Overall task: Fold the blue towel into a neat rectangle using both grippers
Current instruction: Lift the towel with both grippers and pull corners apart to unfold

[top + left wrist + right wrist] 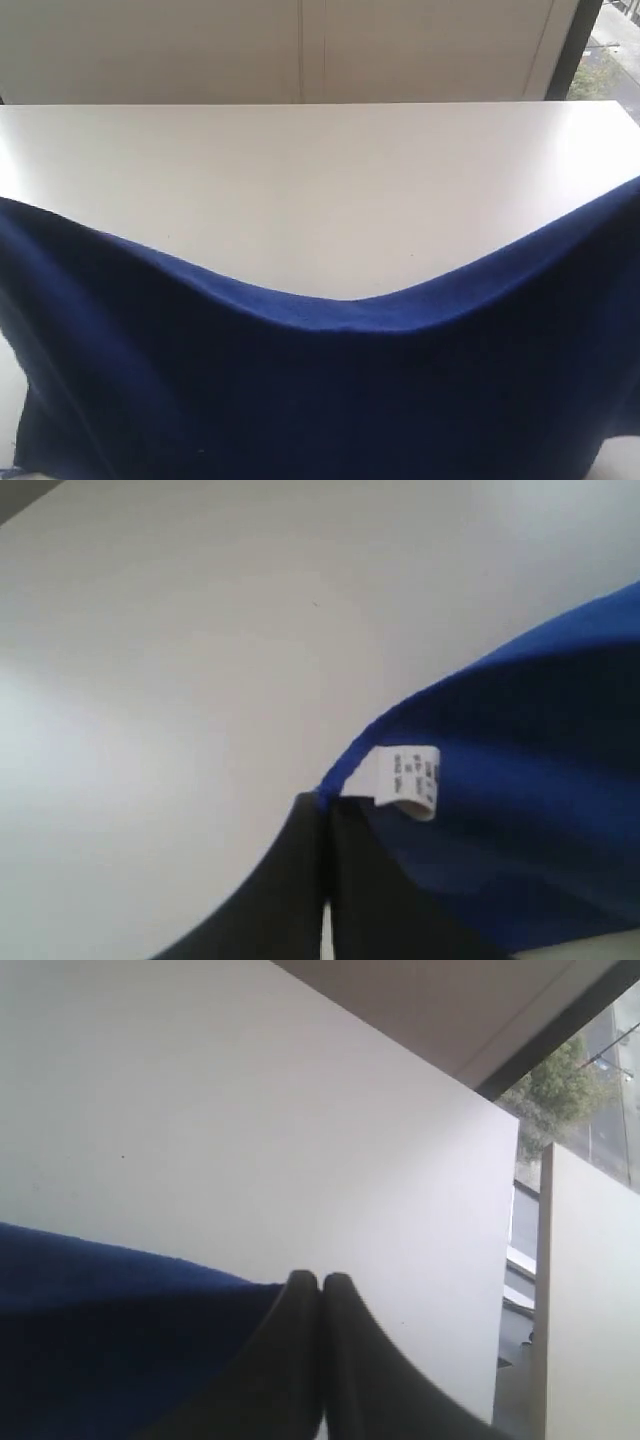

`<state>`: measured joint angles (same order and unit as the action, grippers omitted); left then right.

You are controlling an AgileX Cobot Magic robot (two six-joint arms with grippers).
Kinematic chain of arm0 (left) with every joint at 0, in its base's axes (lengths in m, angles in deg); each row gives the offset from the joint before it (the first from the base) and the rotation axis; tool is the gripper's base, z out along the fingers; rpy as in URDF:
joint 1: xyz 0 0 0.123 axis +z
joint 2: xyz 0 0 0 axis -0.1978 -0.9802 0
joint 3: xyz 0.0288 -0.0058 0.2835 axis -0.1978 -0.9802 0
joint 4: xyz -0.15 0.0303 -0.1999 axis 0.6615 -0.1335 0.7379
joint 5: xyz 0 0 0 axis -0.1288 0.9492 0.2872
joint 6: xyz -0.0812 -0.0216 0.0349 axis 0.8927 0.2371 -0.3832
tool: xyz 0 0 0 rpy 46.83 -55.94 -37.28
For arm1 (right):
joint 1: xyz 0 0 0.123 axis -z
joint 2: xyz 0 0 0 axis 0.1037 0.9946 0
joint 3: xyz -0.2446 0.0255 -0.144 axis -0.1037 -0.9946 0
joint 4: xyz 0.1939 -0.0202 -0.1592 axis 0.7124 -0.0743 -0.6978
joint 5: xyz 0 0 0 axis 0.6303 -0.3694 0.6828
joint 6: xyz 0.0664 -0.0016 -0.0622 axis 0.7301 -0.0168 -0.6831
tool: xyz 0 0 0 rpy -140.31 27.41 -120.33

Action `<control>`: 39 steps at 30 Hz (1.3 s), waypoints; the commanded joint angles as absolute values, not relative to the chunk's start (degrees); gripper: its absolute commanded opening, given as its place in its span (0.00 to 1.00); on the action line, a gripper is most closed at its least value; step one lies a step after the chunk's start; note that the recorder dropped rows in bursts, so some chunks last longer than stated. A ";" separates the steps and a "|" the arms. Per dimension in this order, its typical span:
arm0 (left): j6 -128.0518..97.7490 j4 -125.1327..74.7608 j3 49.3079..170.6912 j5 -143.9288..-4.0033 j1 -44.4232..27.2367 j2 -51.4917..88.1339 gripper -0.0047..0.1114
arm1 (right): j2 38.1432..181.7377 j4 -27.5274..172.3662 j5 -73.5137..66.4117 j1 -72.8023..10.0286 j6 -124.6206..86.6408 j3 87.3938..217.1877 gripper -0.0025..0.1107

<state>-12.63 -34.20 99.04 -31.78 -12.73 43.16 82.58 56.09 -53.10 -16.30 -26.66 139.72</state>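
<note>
The blue towel [320, 390] hangs lifted across the front of the exterior view. Its top edge sags in the middle and rises toward both sides, and neither gripper shows there. In the left wrist view my left gripper [326, 802] is shut on a corner of the towel [540, 740], right beside the small white label [412, 778]. The right wrist view has my right gripper [321, 1280] shut, with the towel's [100, 1330] edge running into its black fingertips [300, 1290]. Both held corners are up above the white table [300, 180].
Pale wall panels [300, 50] stand behind the table's far edge. A window strip with greenery [605, 60] is at the far right. In the right wrist view the table's side edge [515, 1260] drops off toward the window.
</note>
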 commanded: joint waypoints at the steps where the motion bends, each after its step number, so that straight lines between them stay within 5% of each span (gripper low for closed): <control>1: -10.95 -35.93 95.27 -38.90 -12.61 37.62 0.04 | 88.37 49.05 -44.83 -16.21 -21.08 136.86 0.02; 12: -6.21 -41.91 94.07 -48.42 -12.61 30.42 0.04 | 96.44 38.91 -39.25 -16.21 -9.97 135.92 0.02; 30: -0.58 -37.85 97.86 -31.38 -12.61 65.77 0.04 | 66.92 39.91 -48.82 -16.21 -12.68 135.92 0.02; 39: -1.88 -32.35 103.18 -26.30 -12.61 66.03 0.04 | 63.34 46.74 -50.75 -16.21 -18.29 138.17 0.02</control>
<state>-1.61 -32.29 102.75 -27.22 -12.73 67.01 62.91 46.65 -50.82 -16.30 -17.27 137.52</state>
